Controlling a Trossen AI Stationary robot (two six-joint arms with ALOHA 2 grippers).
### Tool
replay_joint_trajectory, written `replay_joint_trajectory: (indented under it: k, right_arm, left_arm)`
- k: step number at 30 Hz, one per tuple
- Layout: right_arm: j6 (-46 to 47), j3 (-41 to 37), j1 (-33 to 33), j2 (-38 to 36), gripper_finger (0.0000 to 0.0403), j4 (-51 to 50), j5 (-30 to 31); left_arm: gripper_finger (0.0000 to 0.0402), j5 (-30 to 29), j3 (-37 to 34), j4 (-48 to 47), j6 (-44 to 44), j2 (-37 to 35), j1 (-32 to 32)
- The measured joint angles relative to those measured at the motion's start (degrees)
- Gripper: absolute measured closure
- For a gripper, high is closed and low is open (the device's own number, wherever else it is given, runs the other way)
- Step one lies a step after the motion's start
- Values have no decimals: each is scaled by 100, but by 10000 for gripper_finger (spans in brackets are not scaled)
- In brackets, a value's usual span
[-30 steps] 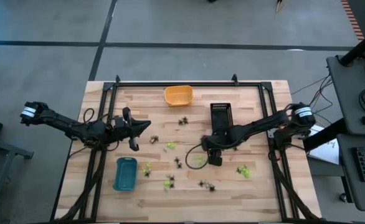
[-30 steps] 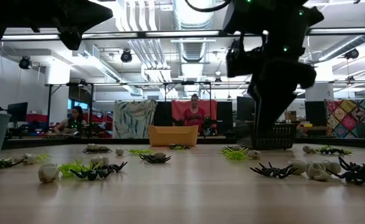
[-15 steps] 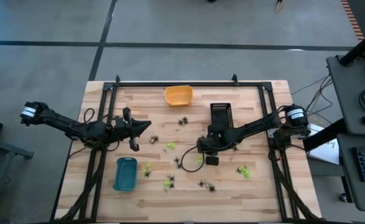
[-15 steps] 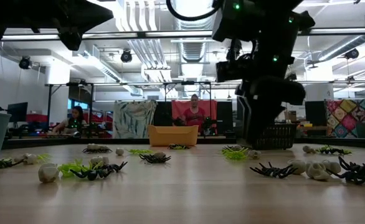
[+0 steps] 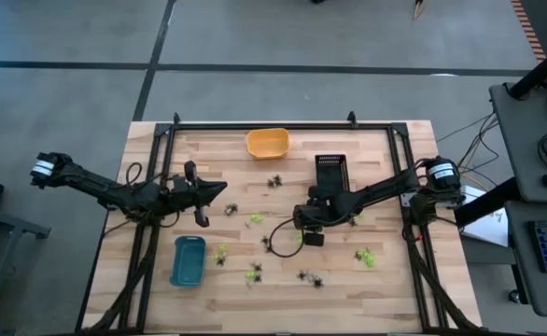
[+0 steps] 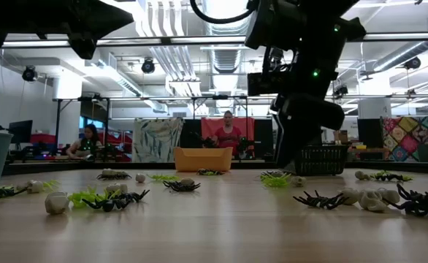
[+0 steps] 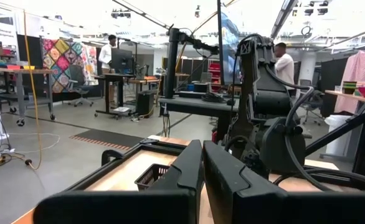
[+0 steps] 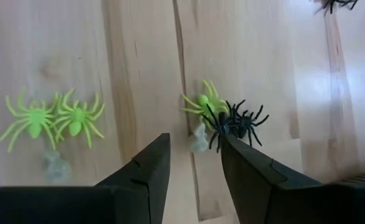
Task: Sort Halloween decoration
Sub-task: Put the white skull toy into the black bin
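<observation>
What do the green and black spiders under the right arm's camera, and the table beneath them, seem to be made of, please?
Green spiders: likely moulded plastic, evenly bright lime with thin, stiff-looking legs. Black spider: probably the same plastic, slightly glossy, thin legs too. Table: wood, going by its pale planks with visible grain and seams; matte or lightly sealed.

Right hand (image 8: 192, 165) fingers apart, empty; left hand (image 7: 202, 171) closed, parked.

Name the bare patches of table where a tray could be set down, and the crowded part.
Free: the far right corner of the table, beside the black tray, and the near right edge past the lime spiders. Crowded: the middle strip between the blue tray and the right gripper, littered with spiders.
</observation>
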Motion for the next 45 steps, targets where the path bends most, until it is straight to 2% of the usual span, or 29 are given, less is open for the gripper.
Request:
replay_joint_trajectory:
  k: [22,36,40,45]
  right_arm:
    - [52,-289,0,1,268,320,144]
    - [35,-578,0,2,269,863,149]
    - [28,-603,0,2,280,951,149]
    - [27,-674,0,2,312,1054,149]
  left_arm:
    - [402,0,0,-2,-2,0,0]
    - [402,-2,0,-2,-2,0,0]
    - [402,-2,0,-2,-2,0,0]
    - [402,-2,0,-2,-2,0,0]
